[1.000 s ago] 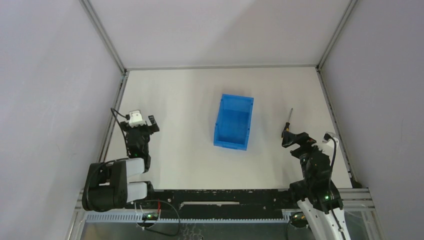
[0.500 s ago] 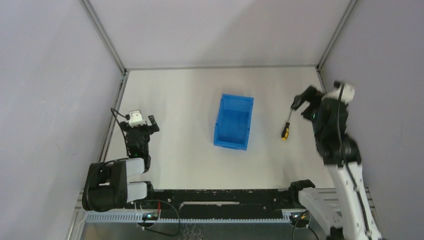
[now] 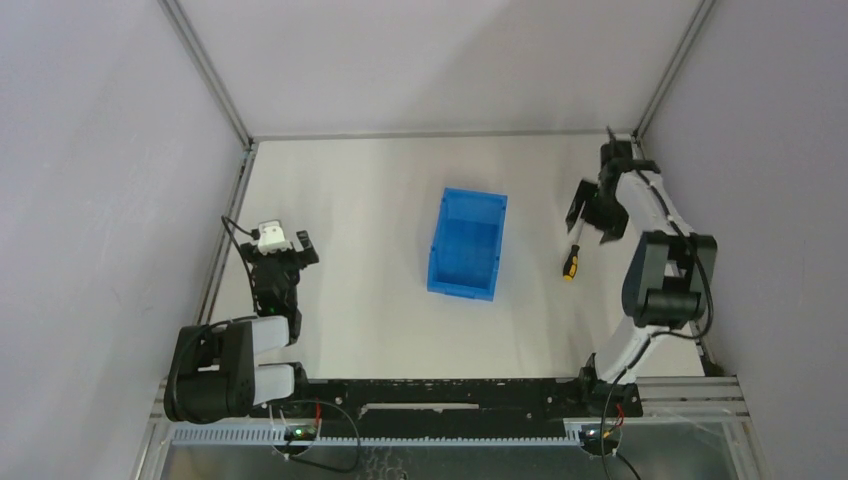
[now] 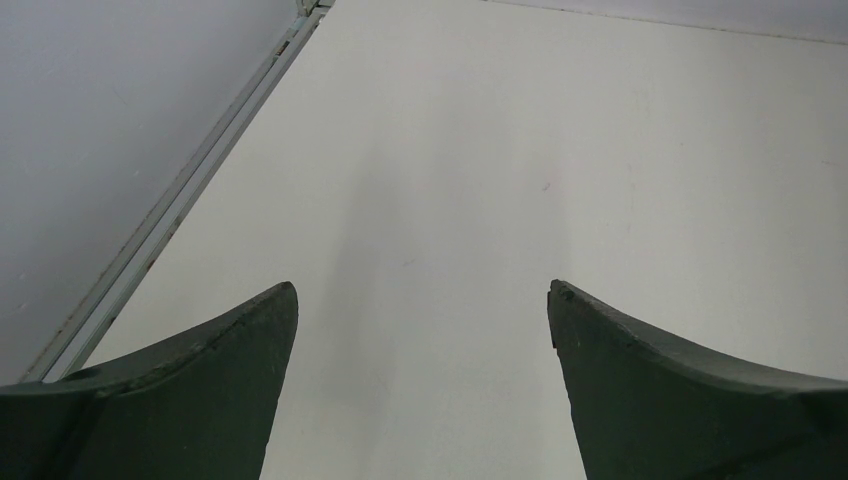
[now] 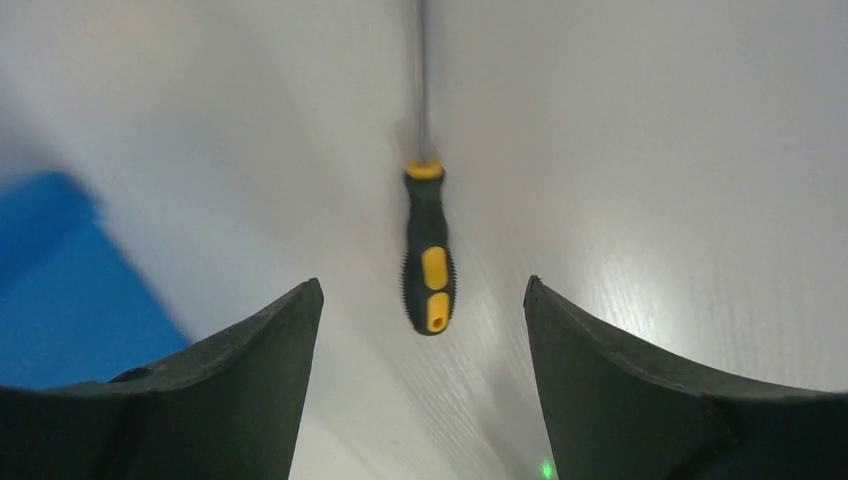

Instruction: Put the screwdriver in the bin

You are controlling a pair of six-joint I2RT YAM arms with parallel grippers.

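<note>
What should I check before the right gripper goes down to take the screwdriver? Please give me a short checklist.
1. The right gripper is open: ok, jaws wide apart.
2. The screwdriver is centred in the gap: ok, in the right wrist view its handle lies between the jaws.
3. The screwdriver lies free on the table, apart from the bin: ok.
4. The bin is upright, nothing seen inside: ok.
5. Height of the right gripper above the screwdriver: cannot tell.
6. The left gripper is out of the way: ok, open, near the table's left edge.
</note>
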